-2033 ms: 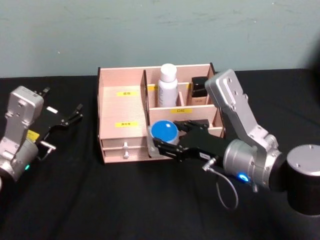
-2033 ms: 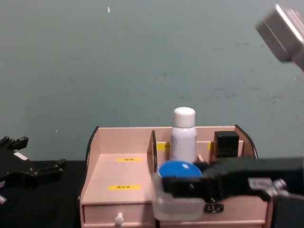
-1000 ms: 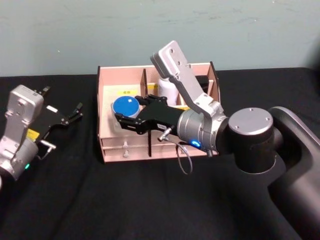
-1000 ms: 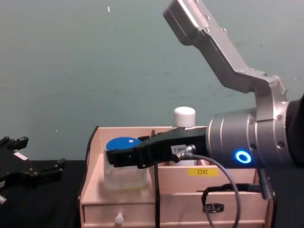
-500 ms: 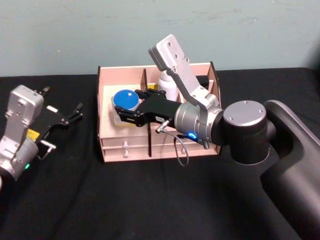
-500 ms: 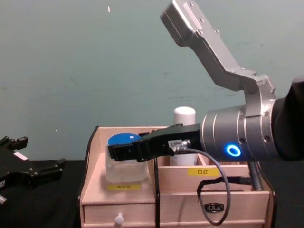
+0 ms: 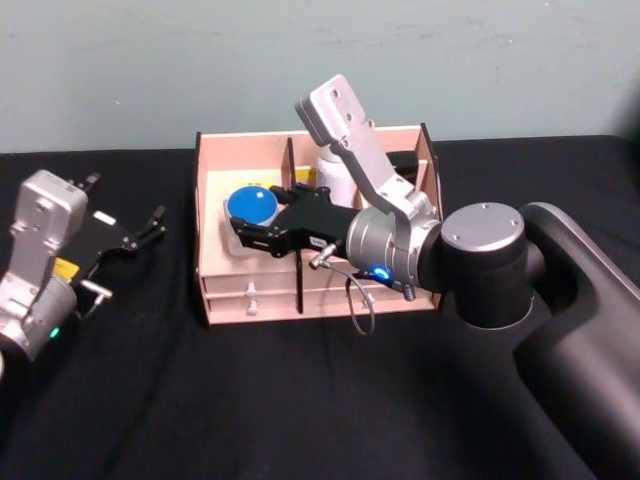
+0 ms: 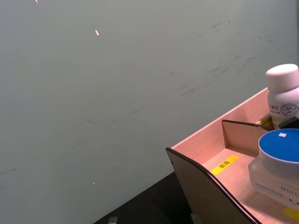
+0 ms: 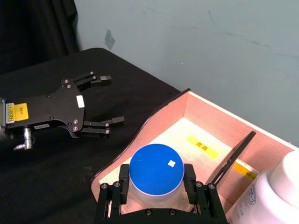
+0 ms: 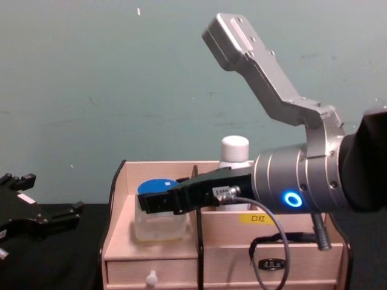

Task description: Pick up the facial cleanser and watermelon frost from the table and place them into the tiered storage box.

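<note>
- The right gripper (image 7: 243,222) reaches across the tiered storage box (image 7: 214,289) and is closed on a clear jar with a round blue lid (image 7: 249,205)
- The jar stands upright, its blue lid facing up, so its long way runs up and down
- It is in the wide left part of the box, and in the chest view its bottom looks to be resting on the wooden step there (image 10: 158,219)
- In the right wrist view a black finger (image 9: 123,184) presses on each side of the jar, just under the lid (image 9: 155,169)
- A white bottle (image 7: 331,175) stands upright in a back part of the box, with a small dark thing (image 7: 404,162) beside it
- The left gripper (image 7: 137,233) is held above the black table (image 7: 200,400) to the left of the box, well apart from it, with its fingers spread open and nothing in them
</note>
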Robot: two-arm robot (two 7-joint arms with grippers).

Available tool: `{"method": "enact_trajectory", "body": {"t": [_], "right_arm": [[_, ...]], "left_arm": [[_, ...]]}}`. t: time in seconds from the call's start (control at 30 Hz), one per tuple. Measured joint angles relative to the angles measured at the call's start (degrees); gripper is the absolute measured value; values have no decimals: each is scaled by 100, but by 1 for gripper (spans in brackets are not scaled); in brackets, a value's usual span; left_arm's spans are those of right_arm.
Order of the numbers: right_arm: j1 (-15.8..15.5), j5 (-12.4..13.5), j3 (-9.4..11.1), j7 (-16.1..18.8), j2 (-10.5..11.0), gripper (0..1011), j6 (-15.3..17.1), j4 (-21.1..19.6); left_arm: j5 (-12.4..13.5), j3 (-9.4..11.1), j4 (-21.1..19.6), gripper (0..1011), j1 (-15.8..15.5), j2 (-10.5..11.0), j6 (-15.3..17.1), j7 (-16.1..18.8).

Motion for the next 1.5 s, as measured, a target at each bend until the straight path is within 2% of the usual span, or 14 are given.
{"method": "enact_trajectory", "body": {"t": [0.43,0.63,0.77,0.9,1.1,1.23,1.37,1.4,1.5], "right_arm": [[12,-10,-7,13,-11,715,20,57],[8,-9,-6,9,-9,892,14,48],[-16,-40,20,-40,-9,982,-117,15],[-45,-111,49,-95,6,1002,-257,-56],[-169,-157,143,-125,78,1002,-424,-372],[-335,-148,266,-157,161,1002,-521,-723],[-673,-73,520,-286,323,1002,-699,-1292],[-673,-73,520,-286,323,1002,-699,-1292],[-1012,-18,816,-451,478,1002,-833,-1733]], "left_arm": [[0,0,0,1010,0,0,0,0],[0,0,1,1010,0,0,0,0],[0,0,0,1010,0,0,0,0],[0,0,0,1010,0,0,0,0],[0,0,0,1010,0,0,0,0],[0,0,0,1009,0,0,0,0],[0,0,0,1010,0,0,0,0],[0,0,0,1009,0,0,0,0],[0,0,0,1010,0,0,0,0]]}}
